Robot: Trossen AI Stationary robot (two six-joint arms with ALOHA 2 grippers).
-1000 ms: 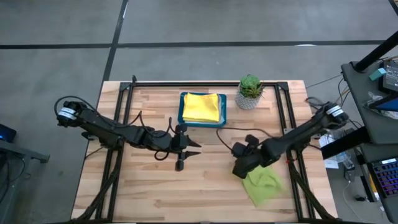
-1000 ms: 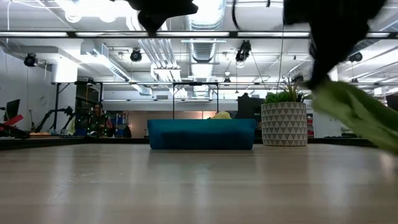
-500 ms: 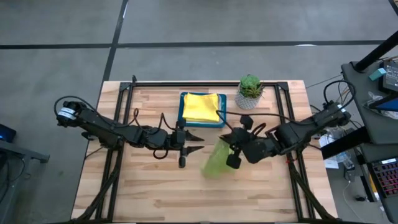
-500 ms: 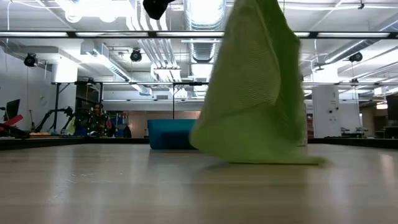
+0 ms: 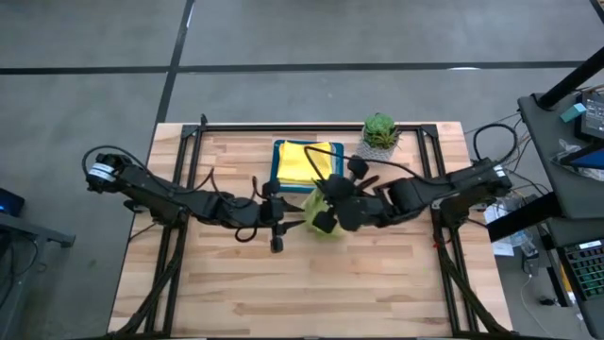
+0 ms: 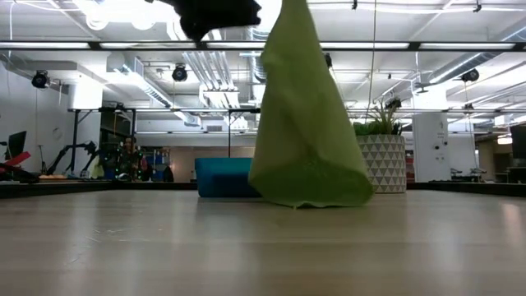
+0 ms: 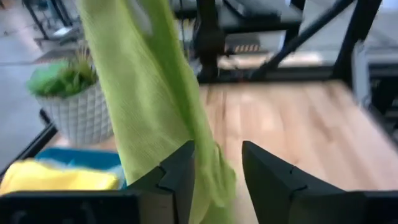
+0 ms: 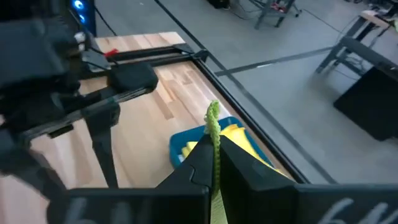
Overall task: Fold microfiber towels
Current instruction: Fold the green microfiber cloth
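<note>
Over the table, right end effector pinches the lime towel; left end effector gapes beside it.

One camera looks straight down from above and takes in the whole light wooden table with both dark arms. A second camera sits at table-top height and faces level across the boards into the room behind. Each wrist camera looks forward, very near, past its own two dark fingers. All four views share the hanging lime green microfiber towel and the teal rectangular tray; three show the small potted plant in a white patterned pot.
</note>
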